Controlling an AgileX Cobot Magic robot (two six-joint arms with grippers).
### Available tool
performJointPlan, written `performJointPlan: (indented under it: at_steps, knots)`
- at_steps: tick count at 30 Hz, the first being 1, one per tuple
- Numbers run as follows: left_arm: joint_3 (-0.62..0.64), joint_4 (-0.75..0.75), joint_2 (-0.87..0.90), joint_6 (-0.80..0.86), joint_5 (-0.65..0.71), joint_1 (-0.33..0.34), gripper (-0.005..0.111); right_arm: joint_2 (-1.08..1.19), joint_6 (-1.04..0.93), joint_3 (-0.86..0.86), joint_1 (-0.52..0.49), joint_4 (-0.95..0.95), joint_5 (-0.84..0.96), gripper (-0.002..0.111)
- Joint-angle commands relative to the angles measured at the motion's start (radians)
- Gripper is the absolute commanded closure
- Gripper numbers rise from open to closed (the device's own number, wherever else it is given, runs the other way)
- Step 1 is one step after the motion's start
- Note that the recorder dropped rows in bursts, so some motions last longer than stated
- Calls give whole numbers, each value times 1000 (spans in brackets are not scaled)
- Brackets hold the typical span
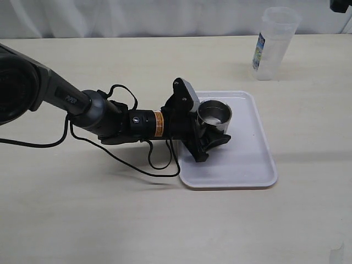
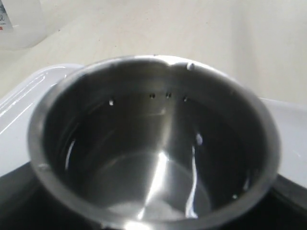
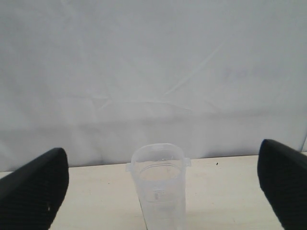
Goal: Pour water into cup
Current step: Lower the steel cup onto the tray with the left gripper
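The steel cup (image 1: 214,114) stands on a white tray (image 1: 247,159). My left gripper (image 1: 212,127) reaches in from the left and is shut on it, one black finger (image 1: 215,141) showing at its near side. In the left wrist view the cup (image 2: 158,120) fills the frame, with drops on its inner wall and what looks like a shallow pool of clear water (image 2: 153,187) at the bottom. My right gripper (image 3: 159,189) is open, and the translucent pitcher (image 3: 158,167) stands ahead between its fingers, untouched. In the exterior view only a dark bit of the right gripper (image 1: 341,4) shows.
The translucent pitcher (image 1: 275,44) with a blue-green label stands on the table at the back right, off the tray. A black cable (image 1: 137,165) loops on the table under my left arm. A white curtain runs behind the table.
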Motion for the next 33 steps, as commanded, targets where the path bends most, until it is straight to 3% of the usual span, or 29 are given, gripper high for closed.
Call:
performJointPlan:
  at_steps: [1, 5, 8, 33]
  knots:
    - [-10, -24, -7, 2, -21, -2, 39, 0, 2, 6, 0, -8, -1, -1]
    - [-10, -25, -7, 2, 5, 0, 17, 0, 2, 6, 0, -8, -1, -1]
    - [-10, -23, -7, 2, 8, 0, 7, 0, 2, 6, 0, -8, 1, -1]
    - [-10, -25, -15, 35, 9, 2, 7, 0, 2, 6, 0, -8, 1, -1]
